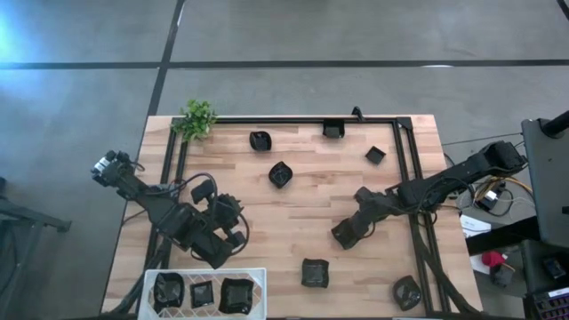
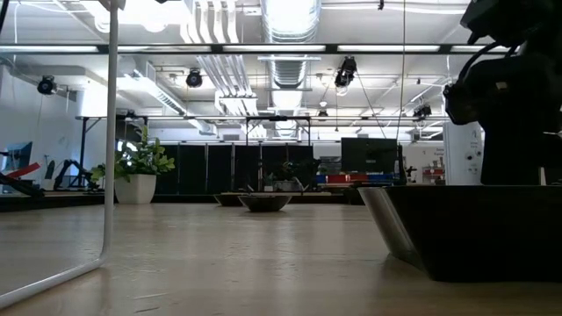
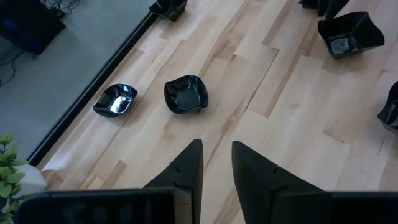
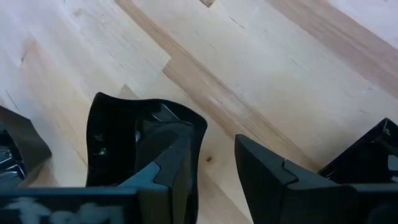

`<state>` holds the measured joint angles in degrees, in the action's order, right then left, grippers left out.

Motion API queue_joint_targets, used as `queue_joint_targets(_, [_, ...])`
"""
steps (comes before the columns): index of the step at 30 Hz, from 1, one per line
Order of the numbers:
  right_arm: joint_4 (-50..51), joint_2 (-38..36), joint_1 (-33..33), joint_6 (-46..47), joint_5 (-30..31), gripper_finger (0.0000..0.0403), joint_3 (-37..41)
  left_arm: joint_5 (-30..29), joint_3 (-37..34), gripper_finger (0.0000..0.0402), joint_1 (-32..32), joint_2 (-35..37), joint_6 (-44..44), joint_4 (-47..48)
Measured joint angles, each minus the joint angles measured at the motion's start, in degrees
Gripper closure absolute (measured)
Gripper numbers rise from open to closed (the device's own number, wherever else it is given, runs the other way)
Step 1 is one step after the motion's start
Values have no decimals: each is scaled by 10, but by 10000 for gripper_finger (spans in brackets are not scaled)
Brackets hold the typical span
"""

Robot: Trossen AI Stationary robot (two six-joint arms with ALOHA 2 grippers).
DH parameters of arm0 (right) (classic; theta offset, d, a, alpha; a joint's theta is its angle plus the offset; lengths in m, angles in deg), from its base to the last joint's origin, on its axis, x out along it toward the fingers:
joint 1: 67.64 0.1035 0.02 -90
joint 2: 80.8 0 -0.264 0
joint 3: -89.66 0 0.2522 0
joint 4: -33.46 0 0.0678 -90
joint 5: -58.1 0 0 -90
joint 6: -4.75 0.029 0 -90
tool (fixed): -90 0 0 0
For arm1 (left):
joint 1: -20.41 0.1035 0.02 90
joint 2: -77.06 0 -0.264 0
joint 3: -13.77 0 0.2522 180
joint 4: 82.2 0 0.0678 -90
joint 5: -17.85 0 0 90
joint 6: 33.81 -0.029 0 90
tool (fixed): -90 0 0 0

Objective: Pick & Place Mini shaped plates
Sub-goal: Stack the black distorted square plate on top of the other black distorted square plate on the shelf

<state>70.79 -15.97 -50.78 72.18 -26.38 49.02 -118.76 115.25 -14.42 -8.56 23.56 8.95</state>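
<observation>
Several mini shaped plates, small glossy black dishes, lie scattered on the wooden table, among them one near the middle and one near the front. Three more sit in the white tray at the front left. My right gripper is down over one wavy-rimmed plate. It is open, with one finger over the plate's hollow and the other outside its rim, bare wood between them. My left gripper hangs open and empty above the table, just behind the tray. My right gripper comes at the plate slanting down from the table's right, its fingers on either side of the plate's rim. The plate rests flat on the table. I cannot tell whether the inner finger touches it; the outer finger stands clear.
A small green plant stands at the far left corner. A black rail frame runs along the table's far and right sides. Two plates lie ahead of my left gripper. A dark plate fills the low view's right.
</observation>
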Motion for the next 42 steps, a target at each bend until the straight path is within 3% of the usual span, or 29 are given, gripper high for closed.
queue_joint_targets(24, [-4,0,0,-21,-1,278,0,0,0,323,0,0,0,0])
queue_joint_targets(31, [-17,0,0,-60,-39,282,0,0,0,323,0,0,0,0])
queue_joint_targets(42, [-33,-1,0,-60,-17,283,4,0,0,323,0,0,0,-1])
